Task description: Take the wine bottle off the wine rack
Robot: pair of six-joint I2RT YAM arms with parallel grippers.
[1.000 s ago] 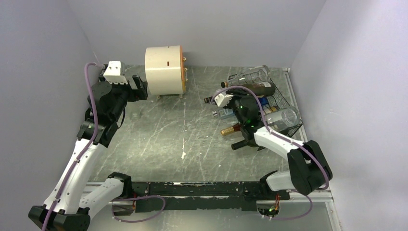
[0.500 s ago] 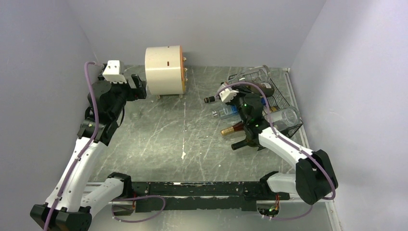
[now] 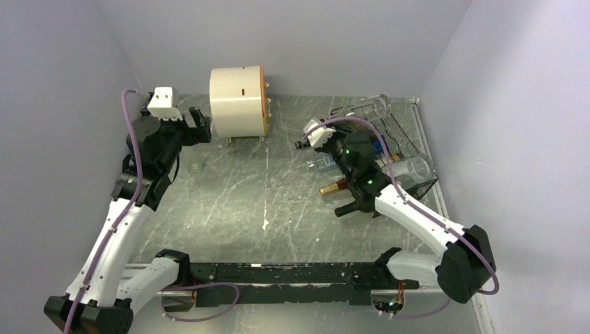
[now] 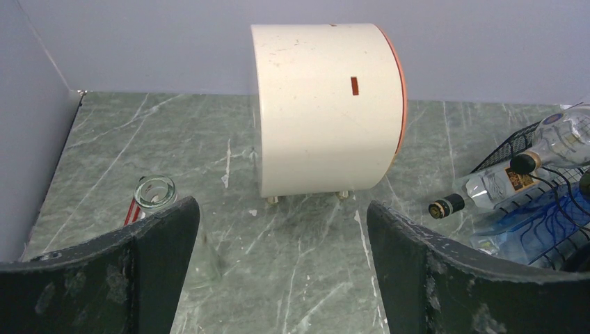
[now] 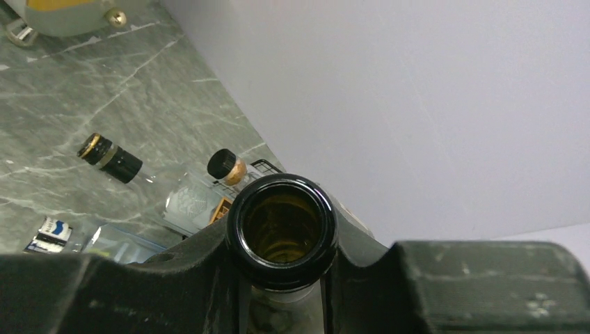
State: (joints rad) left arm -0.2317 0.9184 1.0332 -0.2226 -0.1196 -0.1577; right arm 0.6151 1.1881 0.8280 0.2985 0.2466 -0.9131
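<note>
Right gripper (image 5: 282,292) is clenched on the neck of the dark brown glass wine bottle (image 5: 282,223), just under the lip. In the right wrist view we look straight into its open mouth. The black fingers (image 5: 174,278) press on both sides of the neck.

In the top view the wine bottle lies sideways at the upper level of the black wire-mesh wine rack (image 3: 409,149). Its mouth points left, out over the grey-green marbled table (image 3: 243,188). The right arm covers the body, so we cannot tell how much of it rests on the wire. The rack sits at the back right of the table, close to the right wall.

Also in the rack:
- a clear glass bottle (image 3: 367,108) lies on top at the back
- a gold-foil-necked bottle (image 3: 335,186) pokes out to the left, lower down
- a dark-necked bottle (image 3: 348,209) pokes out just beside it

Left gripper (image 4: 282,278) is released, jaws spread wide and empty. It hovers at the back left, facing the cream cylindrical drum with an orange rim (image 4: 323,104), and is apart from it. A small clear glass tube (image 4: 154,193) sits on the table just past the finger at the left of that view.
</note>
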